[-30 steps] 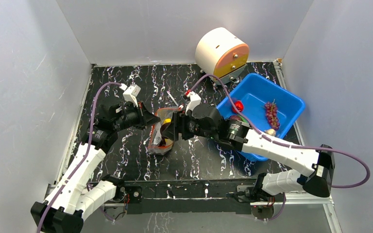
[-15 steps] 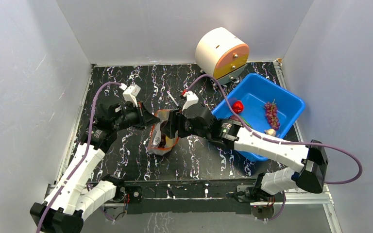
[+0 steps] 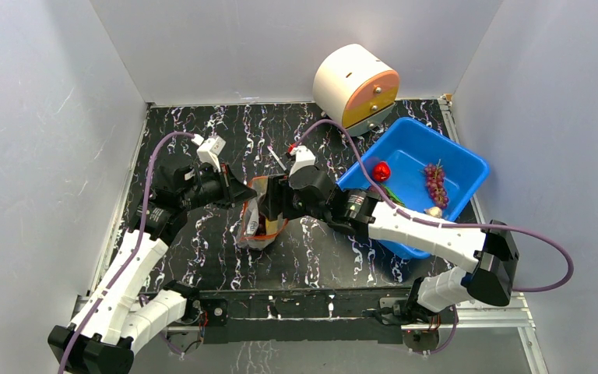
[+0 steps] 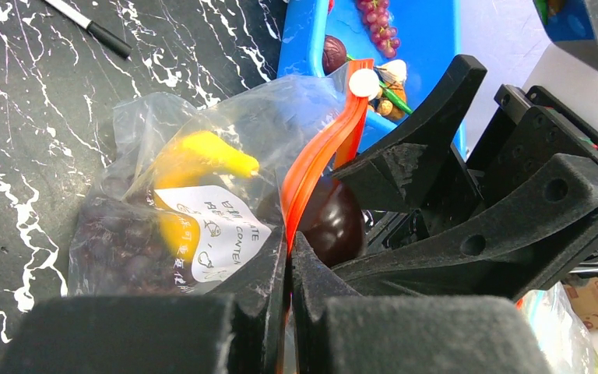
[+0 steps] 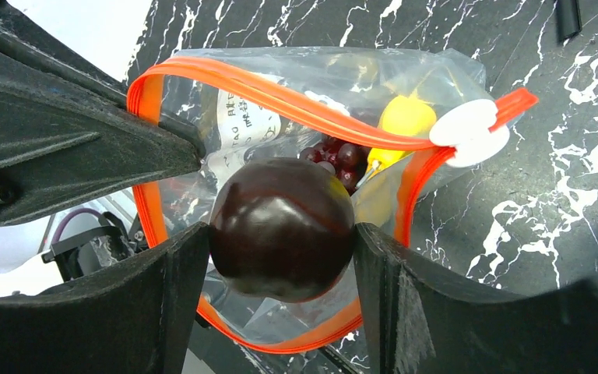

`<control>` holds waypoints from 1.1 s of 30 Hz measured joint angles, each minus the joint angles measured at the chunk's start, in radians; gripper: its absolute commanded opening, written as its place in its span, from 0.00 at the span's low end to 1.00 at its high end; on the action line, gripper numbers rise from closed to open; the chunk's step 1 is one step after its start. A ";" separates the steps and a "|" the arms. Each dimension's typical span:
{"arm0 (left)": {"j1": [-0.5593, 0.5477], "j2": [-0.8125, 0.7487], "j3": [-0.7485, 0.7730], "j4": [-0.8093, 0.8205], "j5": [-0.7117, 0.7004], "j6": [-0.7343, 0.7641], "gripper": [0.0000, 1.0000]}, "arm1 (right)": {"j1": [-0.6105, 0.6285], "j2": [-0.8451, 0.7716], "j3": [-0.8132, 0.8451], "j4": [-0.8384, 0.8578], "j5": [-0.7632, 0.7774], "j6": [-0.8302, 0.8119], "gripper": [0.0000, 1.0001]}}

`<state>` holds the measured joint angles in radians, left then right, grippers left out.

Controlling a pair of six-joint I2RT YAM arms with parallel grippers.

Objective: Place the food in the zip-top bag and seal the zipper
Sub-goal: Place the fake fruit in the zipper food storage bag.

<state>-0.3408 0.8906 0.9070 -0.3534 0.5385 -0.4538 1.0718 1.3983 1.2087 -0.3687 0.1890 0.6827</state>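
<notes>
The clear zip-top bag (image 3: 257,227) sits mid-table with its mouth held open. My left gripper (image 4: 290,251) is shut on the bag's red-orange zipper (image 4: 321,154) rim; it is at the bag's left side in the top view (image 3: 241,192). My right gripper (image 5: 280,234) is opening around a shiny dark maroon round fruit (image 5: 282,227), right at the open mouth inside the zipper (image 5: 280,97) loop. The fruit also shows in the left wrist view (image 4: 333,222). A yellow banana (image 5: 405,117) and dark grapes (image 5: 341,156) lie in the bag. A white slider (image 5: 467,132) sits at the zipper's end.
A blue bin (image 3: 467,161) at the right holds a red round fruit (image 3: 381,171), a grape bunch (image 3: 434,184) and other small pieces. A thin pen (image 3: 278,159) lies behind the bag. A white and orange round device (image 3: 356,82) stands at the back.
My right gripper has moved down a little with the dark fruit, at the bag's open mouth. My left gripper has kept its hold on the rim.
</notes>
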 measured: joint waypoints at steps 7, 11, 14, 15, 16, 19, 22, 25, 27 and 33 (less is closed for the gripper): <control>0.000 -0.001 0.000 -0.007 0.000 0.000 0.00 | 0.000 0.000 0.013 -0.010 0.000 0.000 0.70; 0.000 -0.002 0.000 -0.007 0.000 0.000 0.00 | 0.000 0.000 0.014 -0.011 -0.003 0.000 0.70; 0.000 -0.002 0.000 -0.007 0.000 0.000 0.00 | 0.000 0.000 0.014 -0.011 -0.008 0.000 0.69; 0.000 -0.002 0.000 -0.007 0.000 0.000 0.00 | 0.000 0.000 0.014 -0.011 -0.008 0.000 0.68; 0.000 -0.003 0.000 -0.007 0.000 0.000 0.00 | 0.000 0.000 0.016 -0.016 -0.010 0.001 0.68; 0.000 -0.006 0.000 -0.012 -0.005 0.004 0.00 | 0.000 -0.006 0.024 -0.025 -0.023 0.004 0.68; 0.000 -0.009 0.000 -0.017 -0.014 0.008 0.00 | 0.000 -0.034 0.026 -0.034 -0.027 0.012 0.68; 0.000 -0.010 0.000 -0.018 -0.023 0.007 0.00 | 0.000 -0.084 0.026 -0.047 -0.012 0.012 0.68; 0.000 -0.010 0.000 -0.021 -0.024 0.007 0.00 | 0.000 -0.120 0.026 -0.052 0.013 0.004 0.68; 0.000 0.002 0.028 -0.034 -0.032 0.018 0.00 | -0.002 -0.188 0.026 -0.087 0.143 -0.062 0.70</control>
<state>-0.3408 0.8921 0.9352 -0.3870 0.5064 -0.4358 1.0698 1.2102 1.2346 -0.4557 0.3321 0.6209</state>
